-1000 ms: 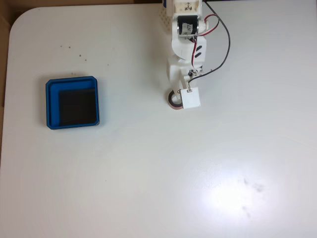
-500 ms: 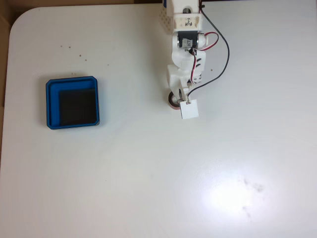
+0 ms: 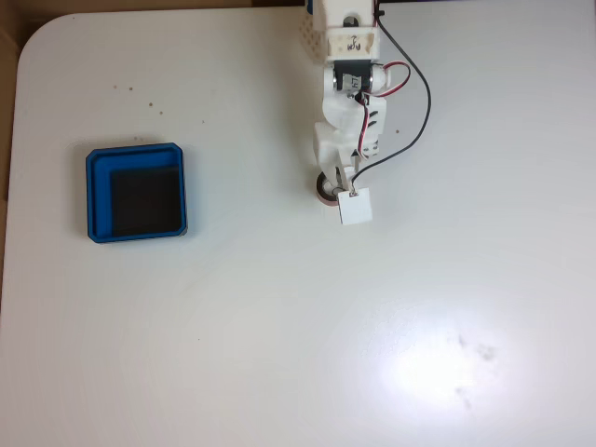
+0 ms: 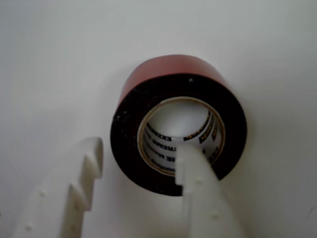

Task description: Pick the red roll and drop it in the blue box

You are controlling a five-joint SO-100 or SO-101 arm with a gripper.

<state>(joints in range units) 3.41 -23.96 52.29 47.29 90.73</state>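
Note:
The red roll (image 3: 323, 191) lies flat on the white table under the tip of the white arm, right of centre in the fixed view. In the wrist view the red roll (image 4: 168, 67) shows its dark rim and pale printed core. My gripper (image 4: 141, 151) is open and straddles the roll's left wall: one finger (image 4: 198, 183) reaches into the hollow centre, the other finger (image 4: 84, 173) stands just outside the rim. The gripper (image 3: 333, 186) is mostly hidden under the wrist camera block. The blue box (image 3: 90, 196) with its black floor sits far to the left.
A white table (image 3: 279, 326) with a rounded far-left corner carries everything. The arm's base (image 3: 345, 28) stands at the top edge, with red and black cables (image 3: 424, 102) looping to its right. Bare tabletop lies between the roll and the box.
The arm has reached slightly further forward and down over the roll since a second ago. The roll has stayed in place, and little differs in the last half second.

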